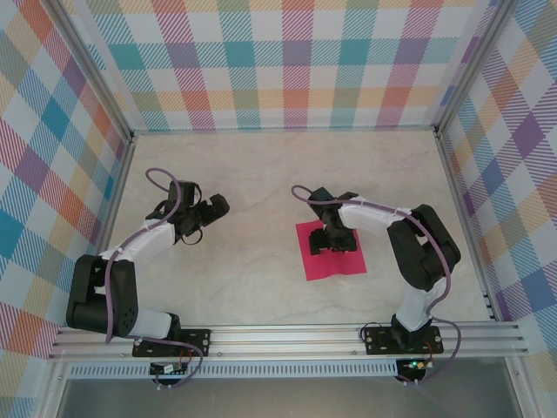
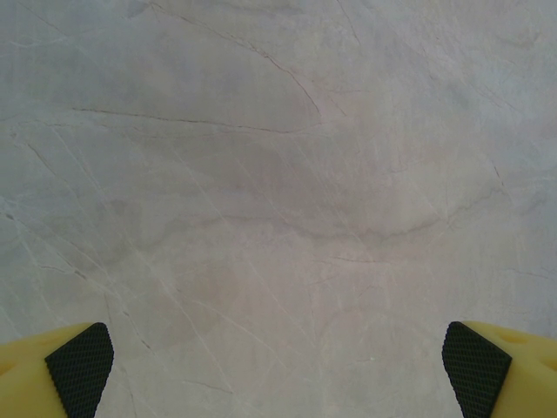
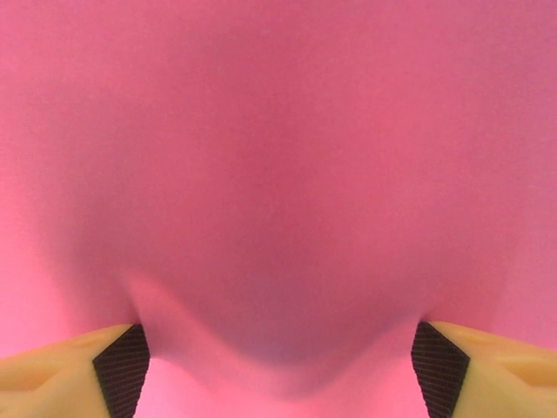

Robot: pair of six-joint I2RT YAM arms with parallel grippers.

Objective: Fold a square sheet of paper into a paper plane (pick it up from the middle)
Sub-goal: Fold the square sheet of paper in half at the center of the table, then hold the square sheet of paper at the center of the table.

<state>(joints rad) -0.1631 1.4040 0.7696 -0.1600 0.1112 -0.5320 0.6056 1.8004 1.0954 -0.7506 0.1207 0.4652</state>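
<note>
- Pressing down on the square sheet of paper (image 1: 320, 263) with the right gripper (image 1: 335, 241), claw spread, pads (image 3: 122, 374) touching the pink, a hump bulging between them.
- Sheet lying right of the table's (image 1: 261, 174) middle, nearer the front edge.
- Left gripper (image 1: 207, 212) spread wide over bare table, left side.

One square sheet of paper (image 1: 335, 264) is counted, one bench (image 1: 252, 174), two arms: left arm (image 1: 144, 237), right arm (image 1: 383, 214). Three plaid walls (image 1: 278, 61) are counted.
</note>
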